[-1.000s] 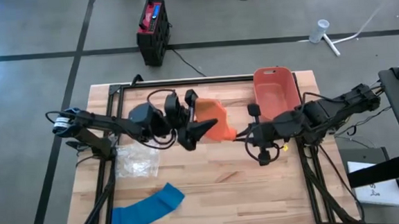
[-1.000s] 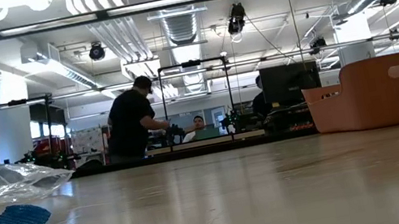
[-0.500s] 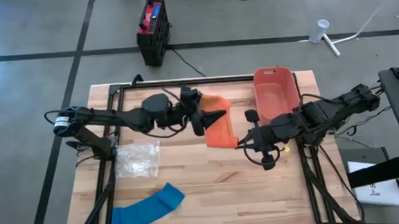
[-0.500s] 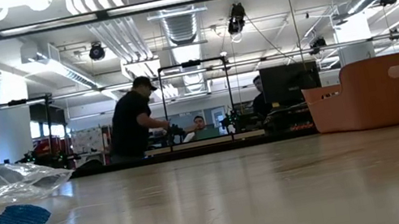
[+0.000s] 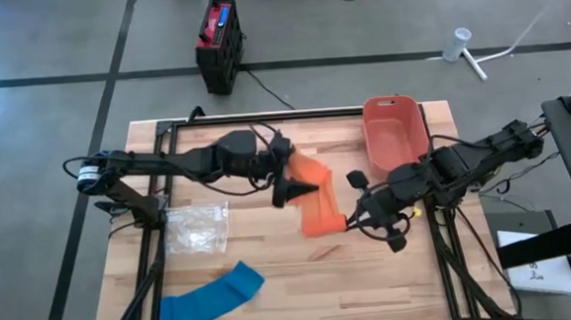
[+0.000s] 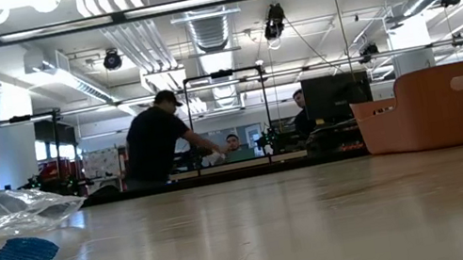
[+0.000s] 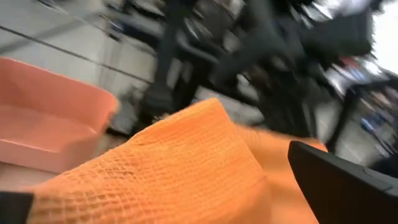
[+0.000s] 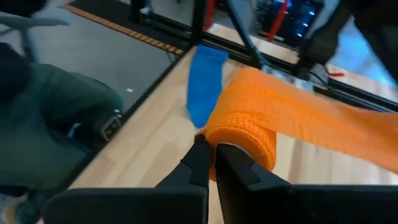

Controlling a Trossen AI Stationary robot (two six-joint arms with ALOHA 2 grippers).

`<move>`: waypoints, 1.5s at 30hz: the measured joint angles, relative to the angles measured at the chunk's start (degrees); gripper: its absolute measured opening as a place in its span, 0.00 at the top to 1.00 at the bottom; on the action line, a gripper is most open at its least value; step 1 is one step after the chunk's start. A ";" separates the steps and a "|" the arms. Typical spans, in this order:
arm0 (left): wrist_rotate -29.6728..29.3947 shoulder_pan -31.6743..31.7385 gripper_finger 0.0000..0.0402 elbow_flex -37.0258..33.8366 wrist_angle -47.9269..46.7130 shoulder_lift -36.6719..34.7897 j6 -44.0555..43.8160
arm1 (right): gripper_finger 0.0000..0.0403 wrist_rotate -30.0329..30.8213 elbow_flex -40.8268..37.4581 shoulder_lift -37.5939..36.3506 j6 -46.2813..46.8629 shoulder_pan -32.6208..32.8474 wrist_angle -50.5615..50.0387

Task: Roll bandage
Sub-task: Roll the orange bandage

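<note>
On the near left of the table point(image 5: 272, 270) lies a blue bandage point(image 5: 211, 298), with a clear plastic bag point(image 5: 197, 228) just beyond it. Near the middle, the left gripper point(image 5: 302, 187) spreads its fingers wide around the loose far end of the orange bandage point(image 5: 316, 200). To its right, the right gripper point(image 5: 349, 222) pinches the rolled near end of that strip between closed fingers. A salmon bin point(image 5: 395, 130) stands at the far right.
</note>
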 joint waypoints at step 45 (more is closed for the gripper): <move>-4.35 -14.51 0.15 -10.06 8.00 0.11 12.26 | 0.99 -22.68 0.59 -1.53 -0.09 0.00 16.48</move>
